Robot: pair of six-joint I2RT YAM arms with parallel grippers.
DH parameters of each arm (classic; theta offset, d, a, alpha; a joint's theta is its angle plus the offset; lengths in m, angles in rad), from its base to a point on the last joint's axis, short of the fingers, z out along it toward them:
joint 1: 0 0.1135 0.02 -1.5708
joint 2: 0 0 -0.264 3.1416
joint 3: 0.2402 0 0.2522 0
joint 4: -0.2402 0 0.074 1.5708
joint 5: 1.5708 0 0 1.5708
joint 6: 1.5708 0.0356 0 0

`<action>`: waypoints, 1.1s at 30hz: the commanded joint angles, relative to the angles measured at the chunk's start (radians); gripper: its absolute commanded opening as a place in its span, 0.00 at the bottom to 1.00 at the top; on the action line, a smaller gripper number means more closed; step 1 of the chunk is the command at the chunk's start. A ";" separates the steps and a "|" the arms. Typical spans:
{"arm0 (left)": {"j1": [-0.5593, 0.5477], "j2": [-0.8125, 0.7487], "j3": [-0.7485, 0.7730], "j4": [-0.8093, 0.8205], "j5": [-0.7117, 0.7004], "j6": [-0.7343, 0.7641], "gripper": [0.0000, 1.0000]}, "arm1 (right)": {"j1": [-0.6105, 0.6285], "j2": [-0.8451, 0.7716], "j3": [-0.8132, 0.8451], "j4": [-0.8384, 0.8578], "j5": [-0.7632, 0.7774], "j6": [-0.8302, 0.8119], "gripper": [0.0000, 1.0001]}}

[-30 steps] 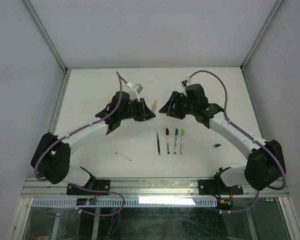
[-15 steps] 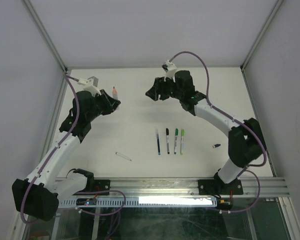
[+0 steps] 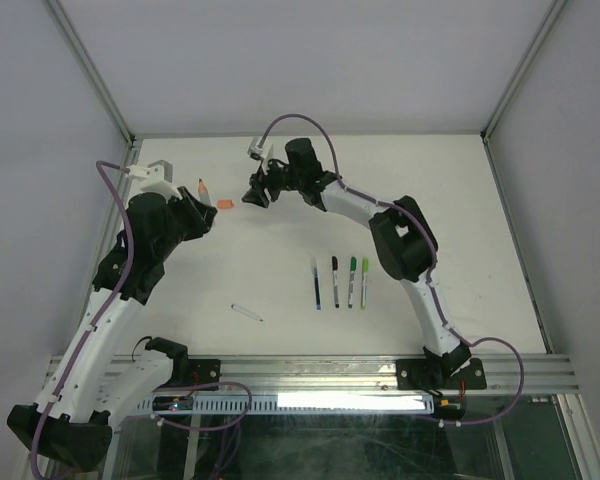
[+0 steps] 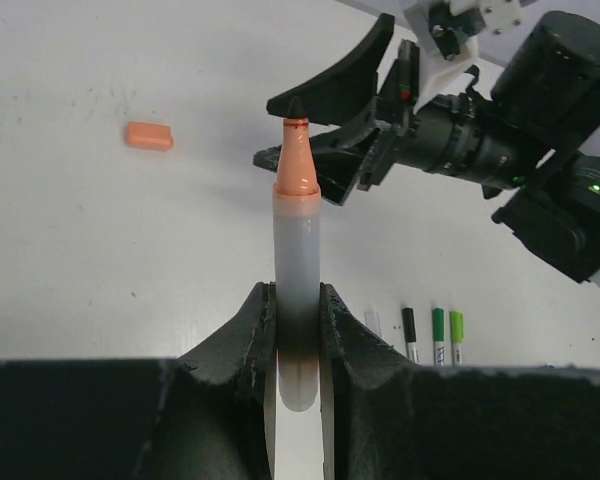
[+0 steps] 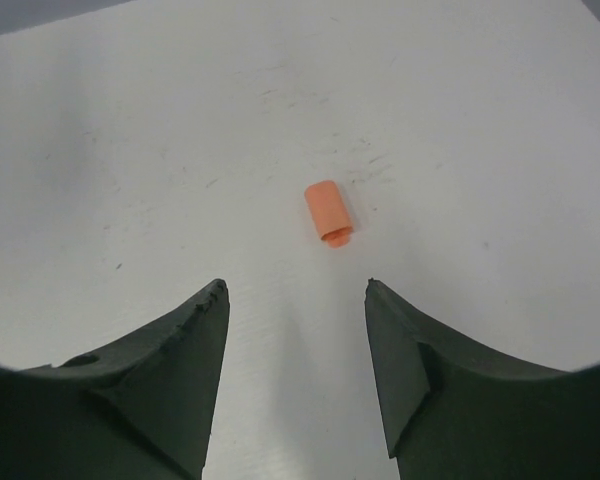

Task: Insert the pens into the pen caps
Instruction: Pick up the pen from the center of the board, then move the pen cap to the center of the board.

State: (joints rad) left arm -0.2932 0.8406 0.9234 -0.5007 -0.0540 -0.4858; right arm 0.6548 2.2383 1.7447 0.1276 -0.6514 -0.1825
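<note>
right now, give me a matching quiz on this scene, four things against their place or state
Things:
1 orange-tipped pen
2 orange cap
3 right gripper
4 row of four pens

Place or state:
a open, holding nothing
b clamped in the left gripper
c lying side by side on the table
d lying alone just ahead of the right gripper

Pairs: 1-b, 2-d, 3-a, 4-c

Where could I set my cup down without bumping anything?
Bare: the far right corner of the table beyond the right arm, and the near strip in front of the four pens. Crowded: far left, where the left pincer, holding an orange-tipped pen, and the right pincer flank the orange cap.
</note>
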 commanded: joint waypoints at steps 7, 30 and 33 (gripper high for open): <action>0.004 -0.020 0.070 -0.069 -0.070 0.039 0.00 | 0.051 0.320 0.486 -0.114 -0.051 -0.206 0.59; 0.005 -0.055 0.053 -0.103 -0.099 0.061 0.00 | 0.125 0.532 0.715 -0.217 0.140 -0.313 0.38; 0.005 -0.058 0.050 -0.102 -0.100 0.061 0.00 | 0.123 0.527 0.707 -0.222 0.139 -0.315 0.31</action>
State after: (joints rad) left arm -0.2932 0.8051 0.9554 -0.6186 -0.1333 -0.4515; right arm 0.7807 2.7842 2.4088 -0.0849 -0.5385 -0.4629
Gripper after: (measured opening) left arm 0.161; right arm 0.340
